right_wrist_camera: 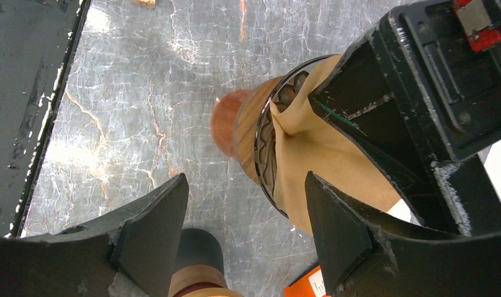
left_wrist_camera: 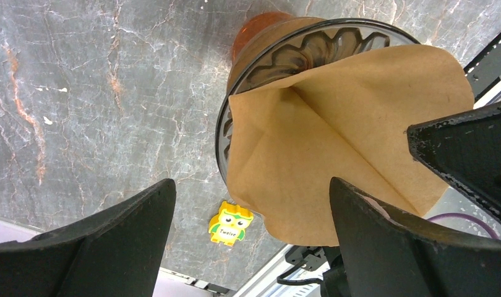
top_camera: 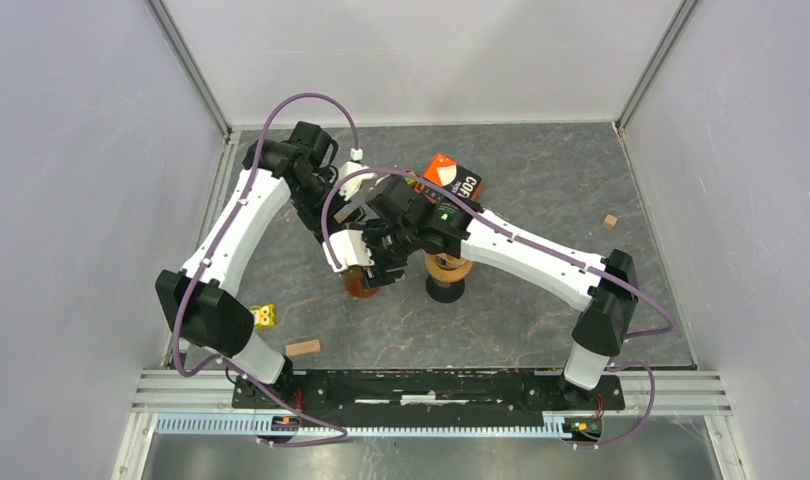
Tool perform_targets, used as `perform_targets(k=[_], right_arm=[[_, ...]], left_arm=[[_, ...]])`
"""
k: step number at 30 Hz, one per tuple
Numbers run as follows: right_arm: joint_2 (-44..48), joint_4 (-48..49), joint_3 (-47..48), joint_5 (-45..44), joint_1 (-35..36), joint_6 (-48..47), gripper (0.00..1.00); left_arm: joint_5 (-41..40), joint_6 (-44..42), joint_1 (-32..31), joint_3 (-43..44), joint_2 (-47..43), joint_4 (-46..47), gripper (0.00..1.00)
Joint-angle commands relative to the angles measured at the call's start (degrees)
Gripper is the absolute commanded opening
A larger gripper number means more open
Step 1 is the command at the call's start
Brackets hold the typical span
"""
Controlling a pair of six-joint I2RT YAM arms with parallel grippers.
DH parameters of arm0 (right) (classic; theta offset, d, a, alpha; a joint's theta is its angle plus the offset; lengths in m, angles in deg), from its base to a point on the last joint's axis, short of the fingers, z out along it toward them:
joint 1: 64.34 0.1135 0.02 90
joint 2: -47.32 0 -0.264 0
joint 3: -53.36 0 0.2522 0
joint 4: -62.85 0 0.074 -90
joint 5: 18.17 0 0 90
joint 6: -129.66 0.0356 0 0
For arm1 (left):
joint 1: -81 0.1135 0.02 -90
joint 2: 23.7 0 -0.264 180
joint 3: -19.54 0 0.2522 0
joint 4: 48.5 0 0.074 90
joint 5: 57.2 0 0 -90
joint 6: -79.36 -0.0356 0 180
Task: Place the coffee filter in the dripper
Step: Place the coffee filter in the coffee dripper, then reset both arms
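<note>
Coffee filter (left_wrist_camera: 334, 154), a brown paper cone, sits tilted in the glass dripper (left_wrist_camera: 310, 46). Its fold runs down into the ribbed bowl and its wide edge spills over the rim toward the lower right of the left wrist view. The dripper stands on an orange base on the grey marbled counter (left_wrist_camera: 112, 93), near the middle of the top view.

We see the left gripper (left_wrist_camera: 253, 185) with its jaws spread wide and holding nothing. One finger is at lower left over bare counter. The other is at lower right, in front of the filter's lower edge; we cannot tell whether it touches the paper. The right gripper (right_wrist_camera: 247, 179) also has its jaws open and empty, and in its own view the dripper lies above and between them.

A yellow owl figure (left_wrist_camera: 231, 223) lies on the counter below the dripper in the left wrist view. In the top view a round wood-and-black piece (top_camera: 446, 275) stands just right of the dripper, and an orange box (top_camera: 451, 178) lies above it. A wooden block (top_camera: 303, 348) lies at lower left and a small wooden cube (top_camera: 609, 221) at right.
</note>
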Motion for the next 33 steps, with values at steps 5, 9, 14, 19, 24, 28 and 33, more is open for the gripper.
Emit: perform_targets(k=[5,9,14,19,24,28,33], right_arm=[[2.6,-0.7,2.9,0.3,-0.3,0.2,0.76],[2.8,-0.8,3.1,0.4,-0.2,0.3,0.77],[3.0,-0.8,3.4,0.4,-0.2,0.4,0.77],[4.7,0.2,3.1,-0.5,-0.5,1.5,0.77],[8.8,3.6,1.3,-2.9,-2.6,4.9,0.79],[12.9,8.4,-0.7,-6.4,-5.7,9.1,0.81],[18.3,15.9,-3.4,-13.8,-12.2,17.1,0.83]], left_arm=[[-0.6,1.5,0.2,4.6,-1.6,-0.7,1.0],[-0.3,2.1,0.2,5.7,-1.8,-0.7,1.0],[-0.7,2.9,0.2,6.7,-2.0,-0.4,1.0],[-0.6,5.2,0.2,8.1,-3.2,2.3,1.0],[-0.3,10.2,0.3,9.2,-5.7,9.1,1.0],[-1.0,15.8,0.4,8.9,-8.0,16.9,1.0],[-3.1,23.8,1.6,4.0,-12.8,28.4,1.0]])
